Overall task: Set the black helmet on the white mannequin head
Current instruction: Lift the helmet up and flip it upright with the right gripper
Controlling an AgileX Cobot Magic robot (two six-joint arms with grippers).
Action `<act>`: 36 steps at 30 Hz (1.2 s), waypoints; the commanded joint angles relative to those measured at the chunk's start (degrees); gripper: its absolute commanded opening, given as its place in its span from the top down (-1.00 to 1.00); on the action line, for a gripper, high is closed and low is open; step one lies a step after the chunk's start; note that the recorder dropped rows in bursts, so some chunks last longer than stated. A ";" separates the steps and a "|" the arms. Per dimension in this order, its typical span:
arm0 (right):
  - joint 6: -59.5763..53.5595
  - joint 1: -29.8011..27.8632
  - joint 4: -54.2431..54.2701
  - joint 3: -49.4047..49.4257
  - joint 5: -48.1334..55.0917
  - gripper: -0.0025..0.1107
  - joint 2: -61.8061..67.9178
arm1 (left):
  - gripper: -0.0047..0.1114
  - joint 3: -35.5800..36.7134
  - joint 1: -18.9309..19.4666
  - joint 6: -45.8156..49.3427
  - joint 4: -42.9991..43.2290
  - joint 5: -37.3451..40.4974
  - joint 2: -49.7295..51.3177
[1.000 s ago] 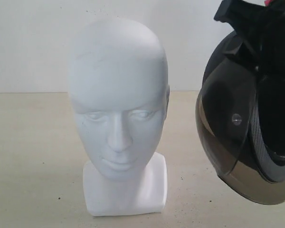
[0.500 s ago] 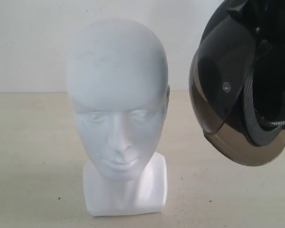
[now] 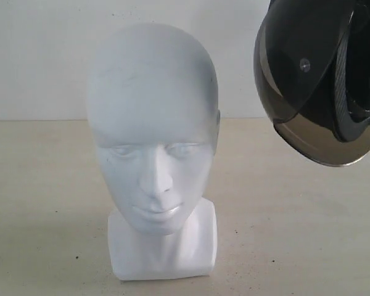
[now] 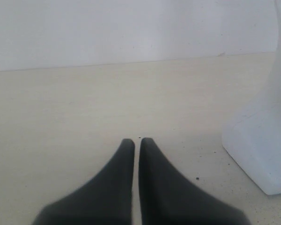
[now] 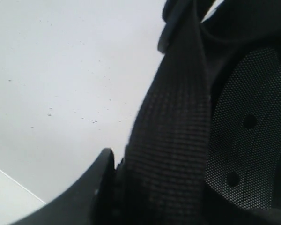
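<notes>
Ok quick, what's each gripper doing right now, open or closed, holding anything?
Left gripper: closed, holding nothing.
Right gripper: closed on the black helmet, which hangs in the air.

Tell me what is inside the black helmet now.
Inside the black helmet, dark mesh lining and a woven strap show. No head is in it. The rest lies hidden behind its tinted visor.

Plain white wall, speckled beige tabletop
</notes>
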 commanded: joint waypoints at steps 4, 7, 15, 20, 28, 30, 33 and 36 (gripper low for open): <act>-0.66 -12.54 6.54 -3.45 -26.46 0.96 0.93 | 0.84 0.14 0.10 0.10 -0.35 -0.21 -0.21; -0.66 -18.52 11.84 -3.45 -37.91 0.96 1.89 | 0.84 0.14 0.10 0.10 -0.35 -0.21 -0.21; -0.66 -30.28 24.47 -3.45 -57.66 0.96 4.85 | 0.84 0.14 0.10 0.10 -0.35 -0.21 -0.21; -0.66 -31.15 35.54 -3.45 -67.03 0.96 10.34 | 0.84 0.14 0.10 0.10 -0.35 -0.21 -0.21; -0.66 -30.49 53.49 -3.45 -74.94 0.96 17.37 | 0.84 0.14 0.10 0.10 -0.35 -0.21 -0.21; -0.66 -27.47 54.10 -6.49 -75.32 0.96 19.57 | 0.84 0.14 0.10 0.10 -0.35 -0.21 -0.21; -0.66 -23.57 55.62 -12.44 -74.22 0.96 22.45 | 0.84 0.14 0.10 0.10 -0.35 -0.21 -0.21; -0.66 -20.78 57.38 -17.70 -71.95 0.96 24.40 | 0.84 0.14 0.10 0.10 -0.35 -0.21 -0.21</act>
